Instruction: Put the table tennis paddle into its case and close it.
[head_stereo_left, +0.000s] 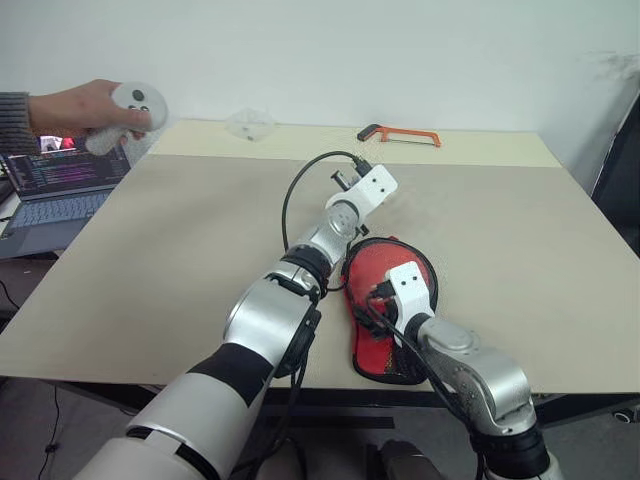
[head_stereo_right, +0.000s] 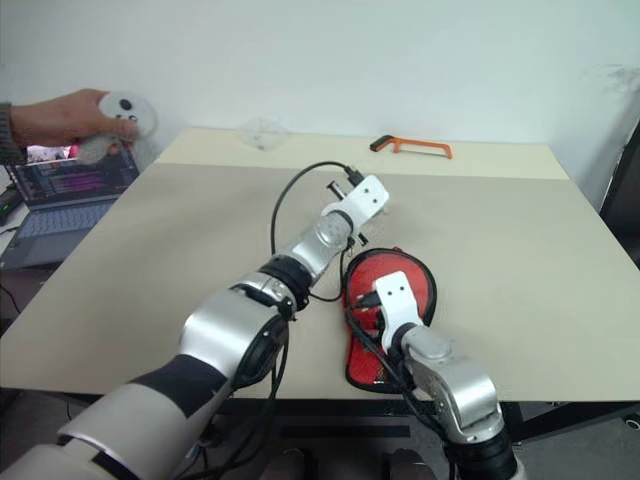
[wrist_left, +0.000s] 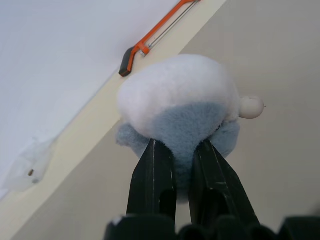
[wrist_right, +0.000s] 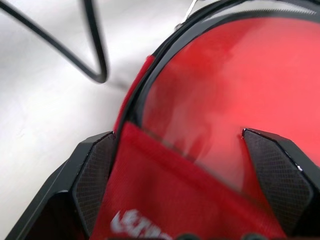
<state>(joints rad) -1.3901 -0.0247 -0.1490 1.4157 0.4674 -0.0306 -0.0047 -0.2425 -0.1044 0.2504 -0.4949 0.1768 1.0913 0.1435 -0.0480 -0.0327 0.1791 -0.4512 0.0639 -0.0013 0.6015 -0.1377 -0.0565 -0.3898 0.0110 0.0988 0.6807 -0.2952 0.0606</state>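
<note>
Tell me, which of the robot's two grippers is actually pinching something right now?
The left gripper: its black fingers are shut on a grey-and-white plush toy. The right gripper stands wide open over the case.

Left and right eye views: you look from the head, forward and down over both arms onto the table (head_stereo_left: 150, 250), its far edge and the wall behind; the two views share nearly the same scene. Left wrist view: you look along the left gripper (wrist_left: 182, 155), close on a grey-and-white plush toy (wrist_left: 180, 100), toward the orange hacksaw (wrist_left: 150, 42) that the eye views also show. Right wrist view: you look along the right gripper (wrist_right: 182, 165), very close on the case (wrist_right: 225, 85).
</note>
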